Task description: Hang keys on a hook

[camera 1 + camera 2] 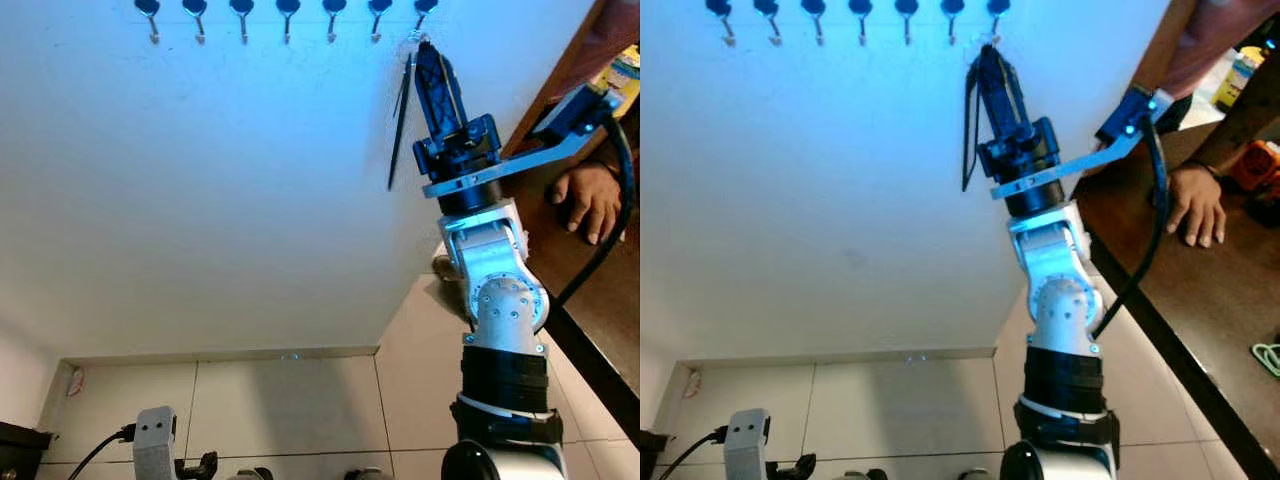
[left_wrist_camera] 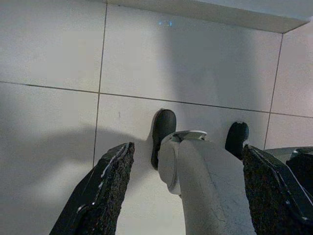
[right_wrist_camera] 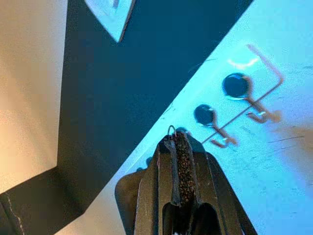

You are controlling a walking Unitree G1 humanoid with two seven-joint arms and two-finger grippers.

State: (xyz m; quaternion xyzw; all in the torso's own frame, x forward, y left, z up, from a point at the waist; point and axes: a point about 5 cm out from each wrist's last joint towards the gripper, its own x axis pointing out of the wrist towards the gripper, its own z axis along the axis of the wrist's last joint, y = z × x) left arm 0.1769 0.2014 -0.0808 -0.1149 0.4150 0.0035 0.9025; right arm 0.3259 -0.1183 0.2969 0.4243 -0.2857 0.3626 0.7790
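we note a thin metal key ring [image 3: 171, 130] just beside the rightmost hook [image 1: 424, 14] of a row of dark-headed wall hooks; a long dark strap [image 1: 400, 120] hangs straight down beneath it against the wall.

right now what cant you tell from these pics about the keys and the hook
- Whether the key ring is over the rightmost hook: head views, too small, right gripper in front.
- The keys themselves: a black strap dangles; nothing finer resolves.
- The person beyond a hand: cut by the edge.
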